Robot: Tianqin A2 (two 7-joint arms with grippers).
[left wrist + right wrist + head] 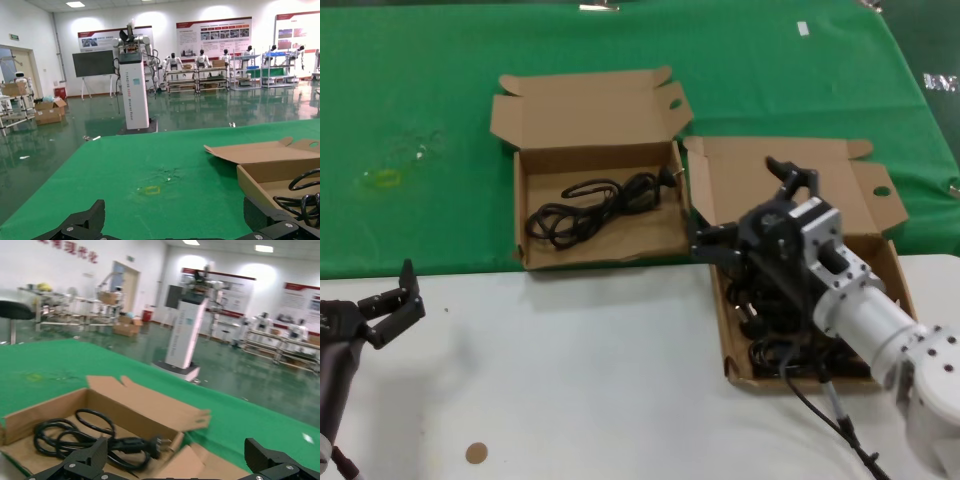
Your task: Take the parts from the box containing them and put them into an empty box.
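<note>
The box containing the parts (724, 320) lies at the right, half on the white table, with black power cords (772, 352) coiled inside. My right gripper (745, 210) hovers over it, open and empty, fingers spread wide. The other box (600, 256) lies on the green cloth at the centre and holds one coiled black cord (590, 208). The right wrist view shows this box (30, 417), its cord and plug (125, 444) beyond my open right gripper (175, 462). My left gripper (392, 305) is open and empty over the white table at the front left; in its wrist view (172, 222) nothing is between the fingers.
A green cloth (420, 80) covers the back of the table, with a yellowish mark (382, 178) at the left. The front is white tabletop (600, 380) with a small brown disc (475, 453). A cable (835, 410) hangs from my right arm.
</note>
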